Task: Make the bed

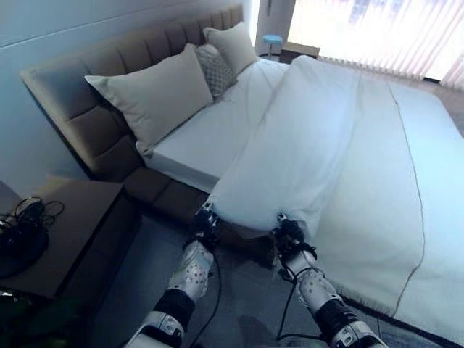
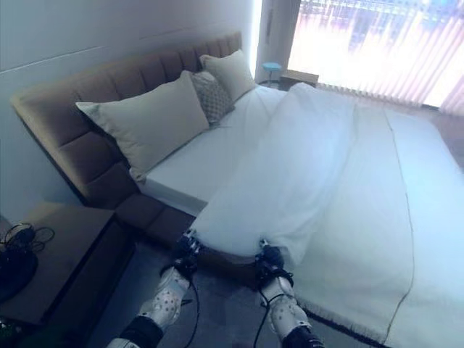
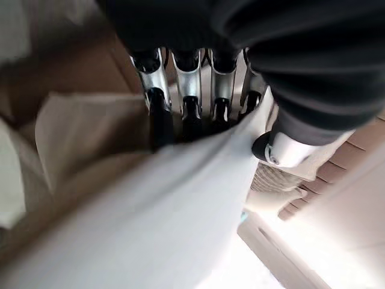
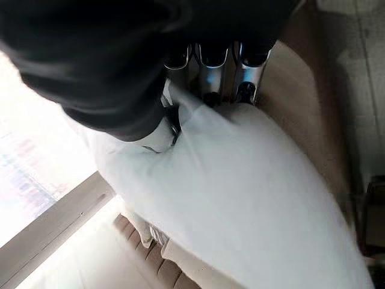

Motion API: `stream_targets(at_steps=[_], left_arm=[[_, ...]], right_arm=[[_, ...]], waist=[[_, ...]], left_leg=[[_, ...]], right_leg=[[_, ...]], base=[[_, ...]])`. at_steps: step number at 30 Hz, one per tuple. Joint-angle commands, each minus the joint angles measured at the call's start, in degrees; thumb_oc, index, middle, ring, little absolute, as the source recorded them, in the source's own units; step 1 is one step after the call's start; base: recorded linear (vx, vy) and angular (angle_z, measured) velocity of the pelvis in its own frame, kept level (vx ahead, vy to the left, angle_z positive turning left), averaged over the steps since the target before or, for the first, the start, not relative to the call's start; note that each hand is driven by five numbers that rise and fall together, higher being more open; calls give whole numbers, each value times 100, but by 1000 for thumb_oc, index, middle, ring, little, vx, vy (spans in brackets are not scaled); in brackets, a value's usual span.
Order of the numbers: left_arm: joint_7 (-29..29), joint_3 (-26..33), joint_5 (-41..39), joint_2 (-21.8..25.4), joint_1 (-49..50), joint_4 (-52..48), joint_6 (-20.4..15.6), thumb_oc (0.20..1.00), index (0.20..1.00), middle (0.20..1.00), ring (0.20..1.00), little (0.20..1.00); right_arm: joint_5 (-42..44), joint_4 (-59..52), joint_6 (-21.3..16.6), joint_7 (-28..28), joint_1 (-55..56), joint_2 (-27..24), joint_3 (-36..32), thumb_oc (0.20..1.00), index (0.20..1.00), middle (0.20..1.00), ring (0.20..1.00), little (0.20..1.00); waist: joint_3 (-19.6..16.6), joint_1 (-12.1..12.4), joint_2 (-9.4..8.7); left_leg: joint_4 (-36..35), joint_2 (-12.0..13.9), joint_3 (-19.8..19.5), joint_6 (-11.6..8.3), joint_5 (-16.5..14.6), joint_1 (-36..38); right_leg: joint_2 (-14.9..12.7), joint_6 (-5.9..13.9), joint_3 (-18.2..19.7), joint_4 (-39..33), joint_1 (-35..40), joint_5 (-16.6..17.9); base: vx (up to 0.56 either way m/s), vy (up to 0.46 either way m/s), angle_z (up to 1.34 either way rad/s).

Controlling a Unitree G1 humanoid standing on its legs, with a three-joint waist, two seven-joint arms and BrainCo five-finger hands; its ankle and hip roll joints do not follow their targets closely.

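White duvet (image 1: pixel 304 145) edge pinched in left hand (image 1: pixel 206 221) and right hand (image 1: pixel 290 233).

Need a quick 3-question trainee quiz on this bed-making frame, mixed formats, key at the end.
1. True or false: both the left hand and the right hand are shut on the duvet.
2. Multiple choice: the bare sheet lies A) at the foot of the bed, B) beside the pillows near the headboard, C) on the nightstand.
3. Fill in: the hands hold the duvet at its ____ nearest the robot.

Key: 1 true; 2 B; 3 edge.
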Motion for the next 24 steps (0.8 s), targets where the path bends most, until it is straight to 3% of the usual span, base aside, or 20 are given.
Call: stream_targets(at_steps=[1,3,6,11,18,19,20,21,24], left_arm=[[96,920,159,784,297,-666,-553,200,200,200,200,200],[51,982,226,723,492,-486,-488,200,200,200,200,200],[7,951,184,581,600,-3,-420,200,200,200,200,200],[-21,844,235,473,567,652,-325,200,200,200,200,200],[-26,617,379,386,78,1815,-288,200,200,200,200,200],[-55,566,433,392,-29,2030,-258,564,564,564,564,564],[-20,522,551,412,-136,2294,-208,1000,1000,1000,1000,1000],[-25,461,722,428,-292,2579,-131,1000,1000,1000,1000,1000],[1,266,1620,568,-679,3459,157,1000,1000,1000,1000,1000]], right_arm=[[-450,325,-195,-30,311,-532,-193,200,200,200,200,200],[-497,509,-147,-2,429,-510,-179,200,200,200,200,200],[-560,846,-131,-64,512,-466,-198,200,200,200,200,200],[-687,1435,-87,-92,474,-419,-159,200,200,200,200,200],[-777,2223,-42,-107,-69,-498,-60,200,200,200,200,200],[-777,2416,-41,-98,-171,-513,-54,200,200,200,200,200],[-750,2629,4,-97,-279,-517,-74,426,426,426,426,426],[-838,2882,60,-100,-410,-559,-74,1000,1000,1000,1000,1000],[-2013,3885,545,-115,-925,-757,156,1000,1000,1000,1000,1000]], waist=[[-99,338,57],[-115,369,33],[-43,337,83],[164,374,131],[669,323,220],[740,313,239],[789,304,257],[830,296,275],[899,283,322]], left_leg=[[-752,-423,272,20,283,208],[-905,-561,336,57,356,250],[-1072,-661,389,116,462,90],[-1083,-707,511,142,527,-294],[-998,-751,464,141,745,-1062],[-999,-758,453,138,780,-1153],[-1013,-765,454,126,825,-1230],[-1042,-767,457,109,861,-1284],[-1135,-762,479,43,936,-1387]], right_leg=[[243,-51,-1,-134,-143,124],[500,-103,62,-341,-48,54],[615,-66,385,-853,-74,208],[598,-14,403,-1354,-171,445],[600,-44,514,-1426,-826,655],[606,-48,521,-1425,-918,676],[604,-51,525,-1435,-981,699],[599,-53,501,-1460,-1018,721],[607,-34,452,-1599,-1088,809]], base=[[-21,295,-38],[-2,192,-46],[-49,92,-5],[-103,15,-5],[-105,-8,-3],[-35,-7,1],[-14,-8,6],[11,-12,17],[36,-31,27]])
